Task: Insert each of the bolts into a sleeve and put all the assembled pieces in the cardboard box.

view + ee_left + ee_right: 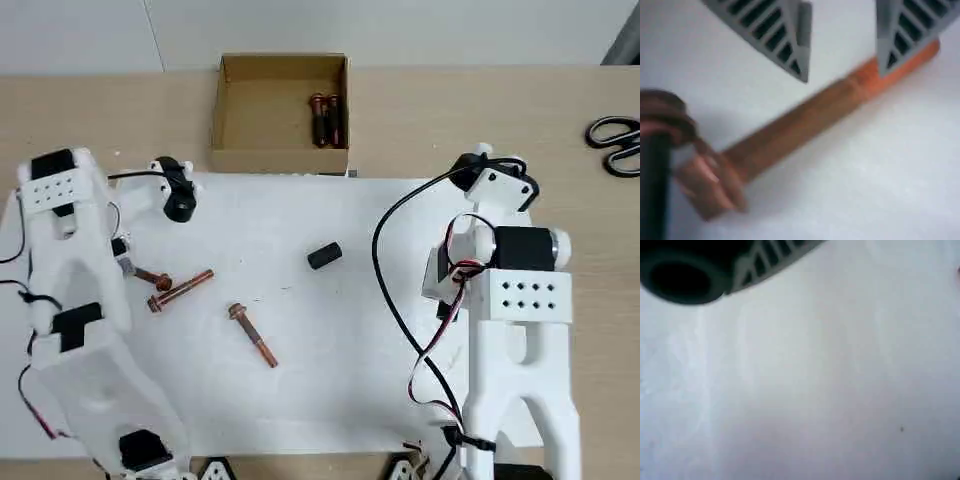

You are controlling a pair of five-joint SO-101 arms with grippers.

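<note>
While the left gripper [842, 72] hangs spread astride the copper bolt [790, 130] lying on the white mat [300, 340], the right gripper [735, 270] seems clamped on a black sleeve [680, 277]. Bolt likely rigid, light, smooth, roll-prone; pinch mid-shank.

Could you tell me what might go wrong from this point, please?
The open left end effector straddles a bolt near its tip, so a grasp there may let it swing or slip. A second bolt lies close by its head and could get knocked. A tilted bolt may then miss the right arm's sleeve.
</note>
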